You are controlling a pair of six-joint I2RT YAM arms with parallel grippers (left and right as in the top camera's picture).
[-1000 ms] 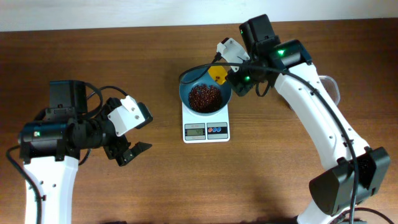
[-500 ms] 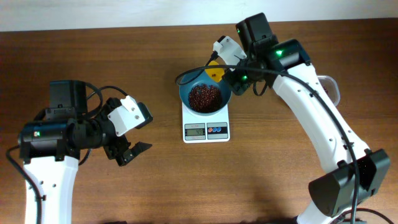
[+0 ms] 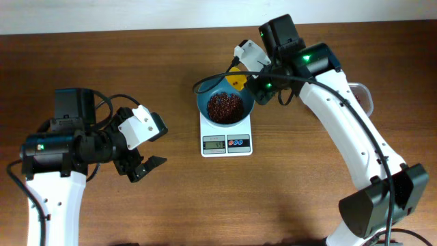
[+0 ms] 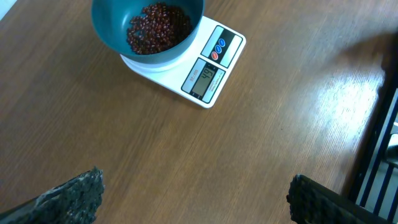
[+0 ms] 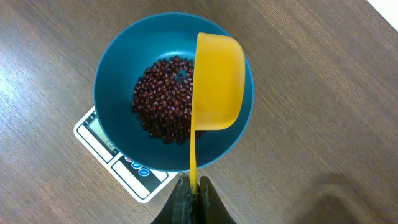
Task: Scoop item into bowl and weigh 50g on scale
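Your right claw grips the yellow scoop by its handle over the bowl, which holds the beans and sits on the scale. Your left claw gapes wide above the desk, well apart.

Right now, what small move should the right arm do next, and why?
Probably keep the yellow scoop over the bowl and tip out the last beans. The right claw is shut on its handle, the scoop hangs tipped over the bowl and still holds a couple of beans, and beans lie in the bowl on the scale. Whether it touches the rim I cannot tell.
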